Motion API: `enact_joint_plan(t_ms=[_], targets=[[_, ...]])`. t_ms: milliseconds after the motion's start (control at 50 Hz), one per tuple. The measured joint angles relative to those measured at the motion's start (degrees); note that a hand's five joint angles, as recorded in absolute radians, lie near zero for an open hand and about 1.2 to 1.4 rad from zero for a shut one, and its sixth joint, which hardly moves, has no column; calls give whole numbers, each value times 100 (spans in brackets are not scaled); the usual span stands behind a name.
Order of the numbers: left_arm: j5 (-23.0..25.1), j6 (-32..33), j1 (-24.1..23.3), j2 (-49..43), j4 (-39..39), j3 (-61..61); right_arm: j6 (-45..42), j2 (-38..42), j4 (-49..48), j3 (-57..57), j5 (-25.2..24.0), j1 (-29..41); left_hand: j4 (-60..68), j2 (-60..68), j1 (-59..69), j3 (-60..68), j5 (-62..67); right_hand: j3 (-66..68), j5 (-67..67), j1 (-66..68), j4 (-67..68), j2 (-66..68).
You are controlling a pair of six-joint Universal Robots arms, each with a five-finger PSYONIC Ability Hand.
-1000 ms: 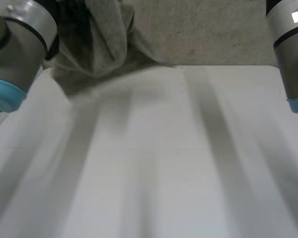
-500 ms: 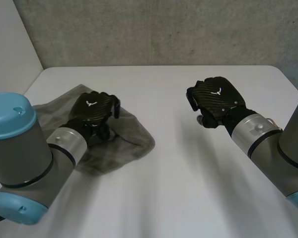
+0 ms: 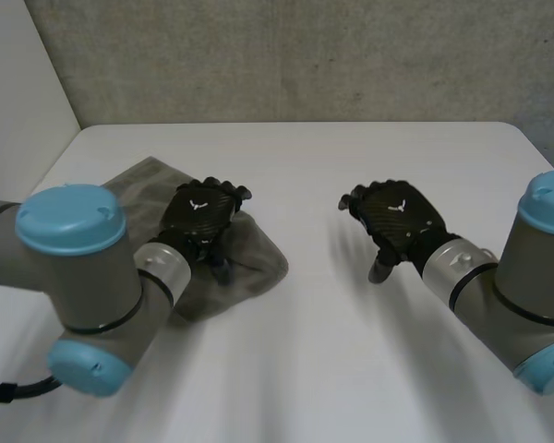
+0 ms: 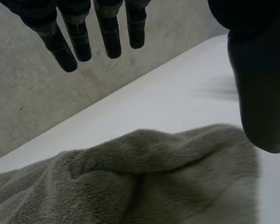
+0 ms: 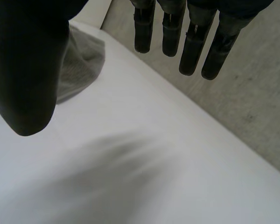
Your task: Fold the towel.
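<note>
Head view puts my left hand (image 3: 201, 214) over the grey towel (image 3: 258, 260). The towel lies mostly flat, with some wrinkles, on the white surface (image 3: 351, 351), part of it spreading out beside the hand and part running back under my forearm. I judge the hand is there because the cloth must be caught by an edge before any fold can be made, and this arm is the nearer one.

In the left wrist view my fingers (image 4: 107, 32) are straight and spread, with the thumb (image 4: 259, 93) held wide of them, so the hand is open and grips nothing. The towel sits under the palm, its rounded edge running below the gap between fingers and thumb. I cannot tell whether any fingertip touches it.

My right hand (image 3: 399, 214) hangs over bare surface, well apart from the towel. In the right wrist view its fingers (image 5: 192, 46) are likewise straight and loose, thumb (image 5: 25, 70) apart, nothing held. From there the towel shows beyond the thumb, away from the fingertips, with open surface between.

I take it this hand is held aside so it can come in for the opposite edge. No fold looks made yet: the cloth is laid out mostly flat, with a clear corner at its far end and another at its right.
</note>
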Motion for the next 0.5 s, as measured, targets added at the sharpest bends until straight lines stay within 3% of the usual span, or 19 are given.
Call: enact_joint_plan(t_ms=[320, 400, 440, 500], targets=[[-368, 1622, 748, -1748, 62, 1687, -17, 500, 7, -34, 5, -39, 22, 58, 35, 27, 221, -334, -96, -233, -165, -250], [-395, 1876, 804, -2105, 4, 2071, -53, 585, 7, -60, 6, -51, 1331, 1330, 1334, 1377, 1541, -345, -122, -259, -166, -250], [-392, 1934, 816, -2213, -55, 2201, -84, 613, 7, -67, 7, -56, 2746, 2681, 2726, 2760, 2826, -420, -133, -272, -167, -287], [-388, 1946, 821, -2289, -187, 2341, -153, 638, 4, -76, 8, -64, 6014, 5892, 5866, 5990, 5748, -464, -134, -290, -167, -364]])
